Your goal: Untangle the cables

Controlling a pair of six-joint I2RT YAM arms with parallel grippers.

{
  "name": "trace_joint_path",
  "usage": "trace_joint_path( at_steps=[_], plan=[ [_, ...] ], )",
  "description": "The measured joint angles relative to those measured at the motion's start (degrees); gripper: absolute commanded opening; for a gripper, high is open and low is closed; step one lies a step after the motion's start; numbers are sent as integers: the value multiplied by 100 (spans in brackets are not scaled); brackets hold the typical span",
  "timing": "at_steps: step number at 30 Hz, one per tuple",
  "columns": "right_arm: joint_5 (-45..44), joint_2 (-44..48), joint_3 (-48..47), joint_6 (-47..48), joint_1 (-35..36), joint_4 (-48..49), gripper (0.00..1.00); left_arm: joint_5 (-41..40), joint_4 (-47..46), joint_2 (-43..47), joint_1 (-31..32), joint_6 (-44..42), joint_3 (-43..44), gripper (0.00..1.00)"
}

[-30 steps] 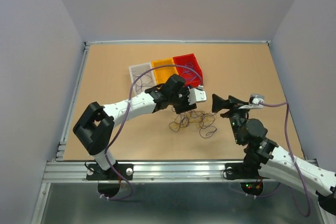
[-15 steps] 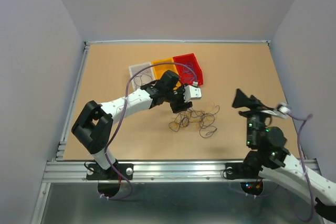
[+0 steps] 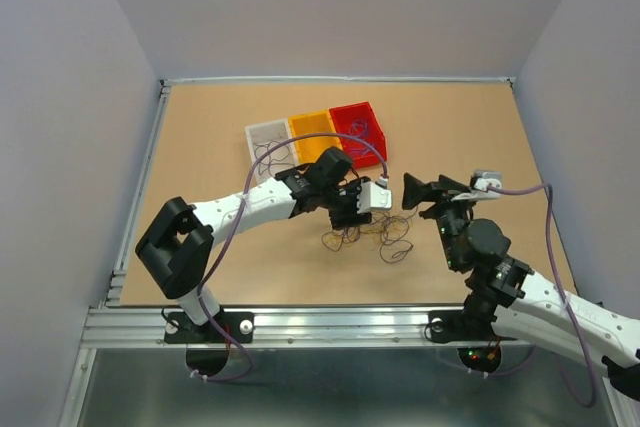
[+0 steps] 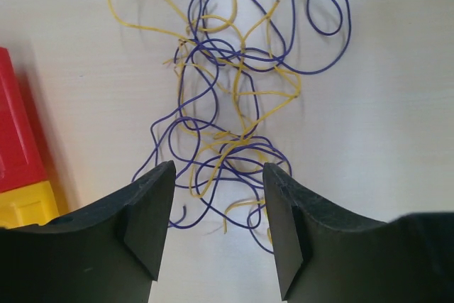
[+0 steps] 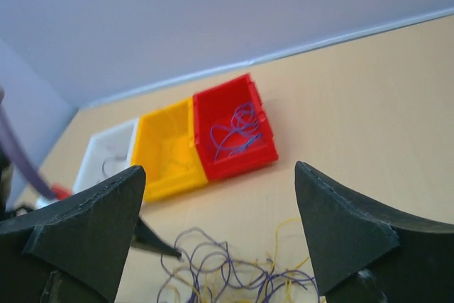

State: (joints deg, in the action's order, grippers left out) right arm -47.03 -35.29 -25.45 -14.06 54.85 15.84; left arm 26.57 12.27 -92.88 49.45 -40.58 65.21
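Note:
The cables (image 3: 375, 232) lie as a loose tangle of thin purple and yellow wires on the tan table between the two arms. My left gripper (image 3: 356, 211) is open and empty, pointing down over the left side of the tangle. In the left wrist view the cables (image 4: 234, 97) spread ahead of the gripper (image 4: 218, 200), with a few strands between its fingers. My right gripper (image 3: 420, 193) is open and empty, held above the table just right of the tangle. In the right wrist view the cables (image 5: 234, 278) lie low between the spread fingers of the gripper (image 5: 216, 200).
A white bin (image 3: 262, 128), a yellow bin (image 3: 310, 117) and a red bin (image 3: 350, 109) stand in a row behind the tangle. The red bin (image 5: 234, 157) holds purple wire and the white bin (image 5: 96, 150) holds dark wire. Grey walls enclose the table.
My right arm swung away to the right and has come back beside the tangle. My left gripper has moved slightly toward the near edge of the table, over the tangle's left side.

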Motion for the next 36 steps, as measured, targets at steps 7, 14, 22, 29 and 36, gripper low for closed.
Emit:
trace_joint_path(
  at_steps=[7, 14, 22, 29, 36],
  plan=[
    [-492, -170, 2, -136, -22, 186, 90, -2, 131, -11, 52, -229, 0, 58],
    [-573, 378, 109, -201, -7, 92, 90, -205, 74, -275, 37, -269, 0, 55],
    [-601, 671, 184, -223, -7, 131, 89, -531, -68, -549, 35, -223, 0, 5],
    [-595, 669, 203, -225, -7, 120, 89, -621, -170, -560, 26, -162, 0, 0],
    [-195, 986, 466, -212, -7, 278, 89, 83, 17, -122, -256, -76, 7, 0]
  ],
)
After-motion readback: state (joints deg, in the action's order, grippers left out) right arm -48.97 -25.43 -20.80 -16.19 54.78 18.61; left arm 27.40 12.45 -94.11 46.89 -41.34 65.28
